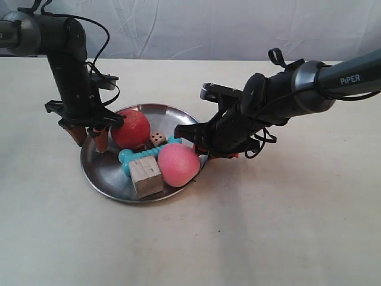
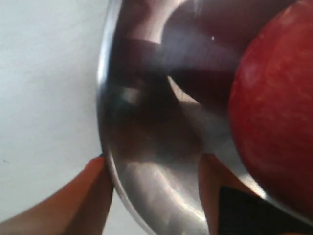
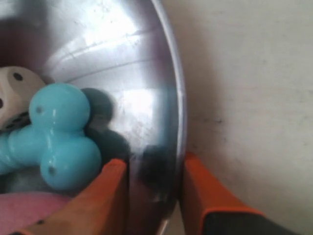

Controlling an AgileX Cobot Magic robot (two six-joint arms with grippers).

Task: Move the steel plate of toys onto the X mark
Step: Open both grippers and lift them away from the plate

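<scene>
Sitting on the pale counter (image 1: 286, 226), near the middle of the exterior view, the steel plate (image 1: 104, 168) carries all five toys: a red apple-like ball (image 1: 130, 128) at the side nearer the arm at that view's left, a pink egg-shaped ball (image 1: 178, 164) at the opposite side, a turquoise ribbed bone (image 1: 143, 156) lying between them, a small die (image 1: 157, 138) just behind the bone, and a pale wooden block (image 1: 146, 176) in front of it, touching the pink ball. Both arms reach down to opposite edges of the plate. The left gripper (image 2: 151, 164) straddles the rim beside the red ball; one of its orange fingers (image 2: 93, 196) touches the rim from outside while the other lies inside the dish, and I cannot tell whether that pair actually pinches the metal. The right gripper (image 3: 152, 161) has its orange fingers (image 3: 105, 196) open astride the plate's wall, one inside close to the bone's knobbed end, one outside against the rim.
</scene>
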